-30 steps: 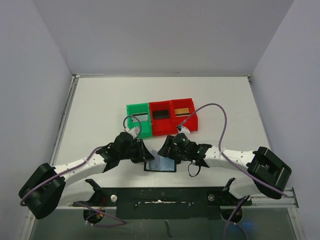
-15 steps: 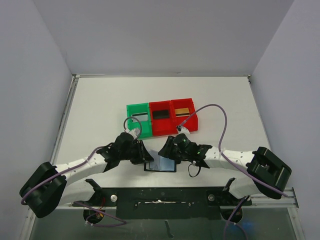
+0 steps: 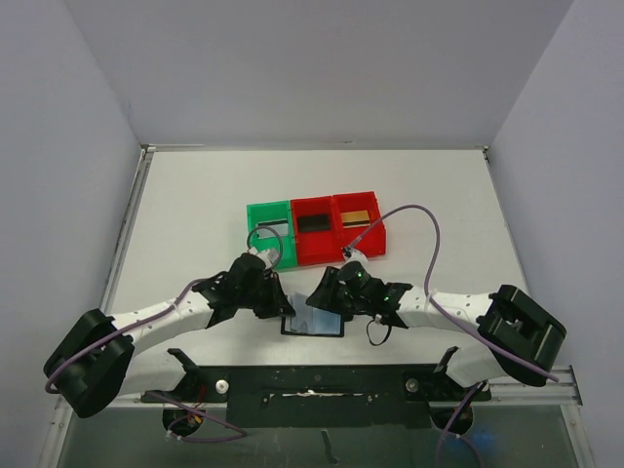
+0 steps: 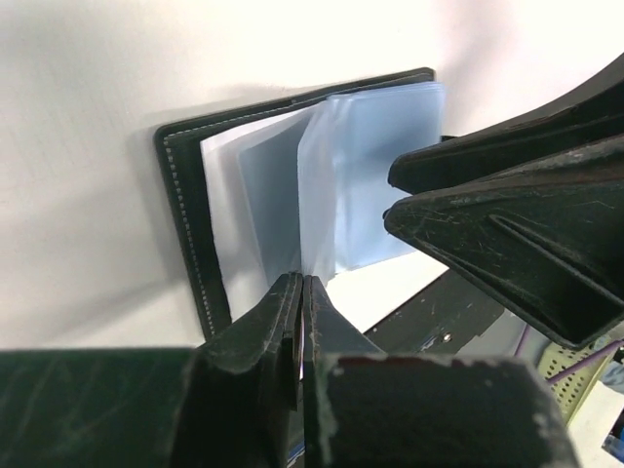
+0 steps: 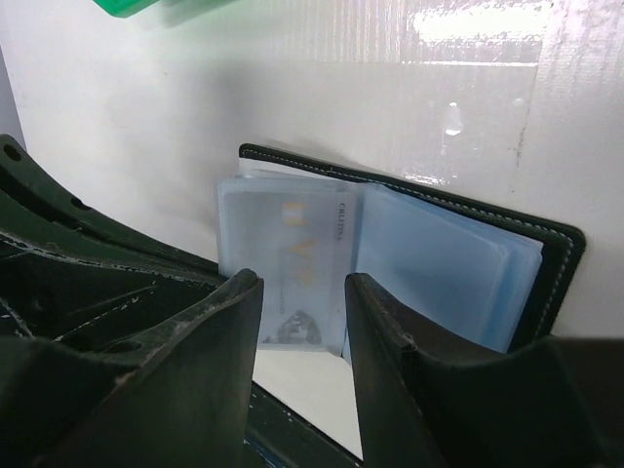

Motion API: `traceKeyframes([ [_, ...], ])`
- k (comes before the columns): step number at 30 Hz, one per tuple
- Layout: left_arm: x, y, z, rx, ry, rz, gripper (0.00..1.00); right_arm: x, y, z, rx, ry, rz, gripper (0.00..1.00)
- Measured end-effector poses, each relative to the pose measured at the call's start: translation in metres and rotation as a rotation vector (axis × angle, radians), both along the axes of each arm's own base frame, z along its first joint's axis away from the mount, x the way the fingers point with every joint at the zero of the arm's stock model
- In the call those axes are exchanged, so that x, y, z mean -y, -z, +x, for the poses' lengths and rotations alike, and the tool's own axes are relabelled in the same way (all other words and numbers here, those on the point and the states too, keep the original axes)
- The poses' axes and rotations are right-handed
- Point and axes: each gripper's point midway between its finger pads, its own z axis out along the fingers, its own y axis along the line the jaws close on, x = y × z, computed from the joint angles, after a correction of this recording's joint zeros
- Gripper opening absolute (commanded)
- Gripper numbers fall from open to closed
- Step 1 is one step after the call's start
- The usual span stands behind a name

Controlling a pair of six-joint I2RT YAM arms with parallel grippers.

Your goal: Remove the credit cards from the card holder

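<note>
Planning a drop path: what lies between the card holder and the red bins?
Some bare table and the right gripper separate the card holder from the red bins, per the top view.

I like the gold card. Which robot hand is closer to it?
Right. In the top view the right gripper sits nearly below the gold card; the left gripper is farther left, under the green bin.
</note>
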Motion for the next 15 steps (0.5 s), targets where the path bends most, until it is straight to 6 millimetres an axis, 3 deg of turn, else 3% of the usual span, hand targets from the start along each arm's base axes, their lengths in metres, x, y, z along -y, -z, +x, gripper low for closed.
traceKeyframes([
  [7,-0.011,0.015,-0.002,-0.027,0.021,0.105,0.1,-0.001,0.023,-0.006,-0.054,-0.02,-0.035,0.37],
  [15,-0.016,0.017,-0.003,-0.013,0.045,0.143,0.0,-0.004,0.026,-0.007,-0.073,-0.029,-0.036,0.31],
])
